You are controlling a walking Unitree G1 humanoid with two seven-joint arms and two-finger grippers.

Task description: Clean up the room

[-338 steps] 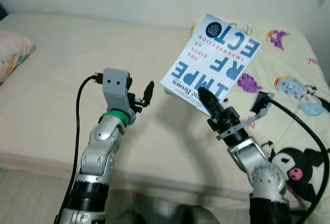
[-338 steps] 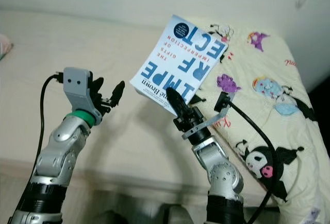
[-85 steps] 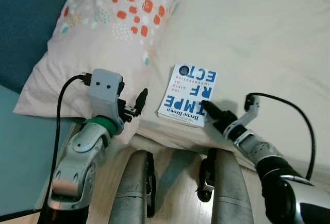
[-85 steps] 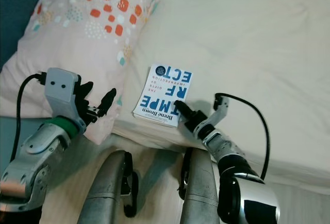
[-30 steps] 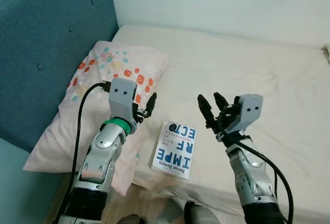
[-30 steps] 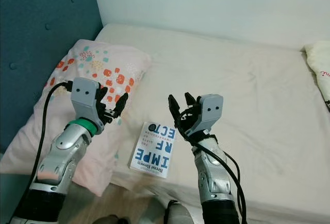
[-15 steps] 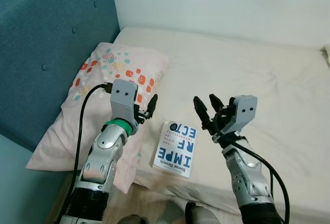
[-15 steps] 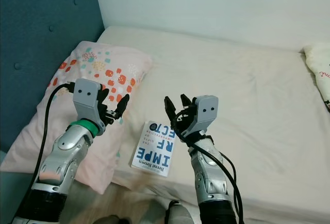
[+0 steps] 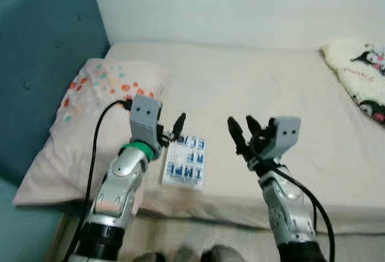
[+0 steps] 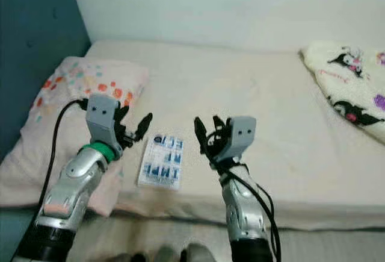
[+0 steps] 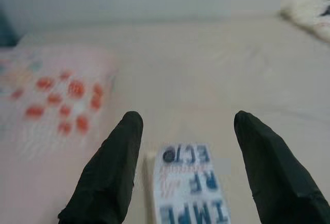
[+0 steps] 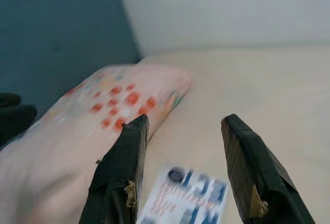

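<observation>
Filling most of the head views: a cream-sheeted bed [image 9: 258,93], running from a teal padded headboard [image 9: 36,45] on the robot's left to a character-print blanket [image 9: 361,75] bunched at the far right. Lying against the headboard end: a pale pink pillow with orange and teal dots [image 9: 90,93]. Resting flat near the bed's front edge, just beside that pillow: the blue-and-white paperback [image 9: 185,160], lettering upside down to the head camera and now free of either claw, where seconds ago being pinched at one corner by the right arm. Hanging raised above the mattress just right of the book: the right gripper [image 9: 242,131], fingers spread apart and holding nothing. Hovering at the book's left edge, over the pillow's corner: the left gripper [image 9: 171,131], fingers likewise parted and empty, framing the book's cover in its wrist view. Having swung rightward since half a second ago, judging by the blanket newly entering frame while the bedding keeps its layout: the head camera. Suggesting the book's placement is finished and attention is turning to the next item to tidy, likely toward the blanket side.
</observation>
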